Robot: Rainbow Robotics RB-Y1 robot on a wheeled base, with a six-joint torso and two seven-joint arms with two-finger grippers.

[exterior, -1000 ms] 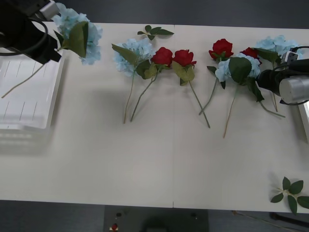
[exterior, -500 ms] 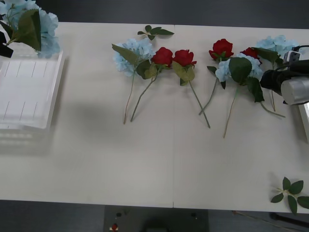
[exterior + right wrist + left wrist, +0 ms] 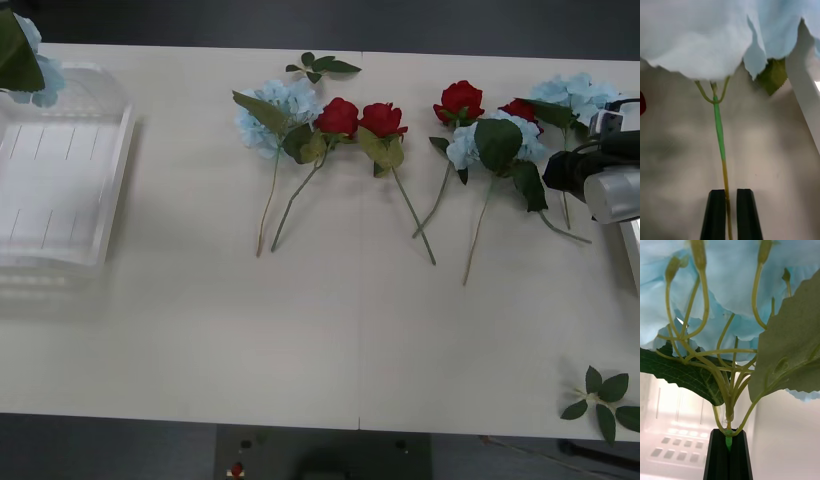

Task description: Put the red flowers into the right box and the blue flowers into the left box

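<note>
Seemingly no labels; only the left gripper pinches a blue flower (image 3: 733,296).

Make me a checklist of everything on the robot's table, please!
Surface: pale table, seam down its middle.
Job's things: slotted left box at the left; right box rim at the right edge; three blue flowers and four red flowers lie on the table.
Clutter: loose leaf sprigs, far edge and near right corner.
Grippers: left claw shut on a blue flower stem over the left box; right claw open around a blue flower stem on the table.
Cables: a black one at the right arm.
Surroundings: dark floor.
</note>
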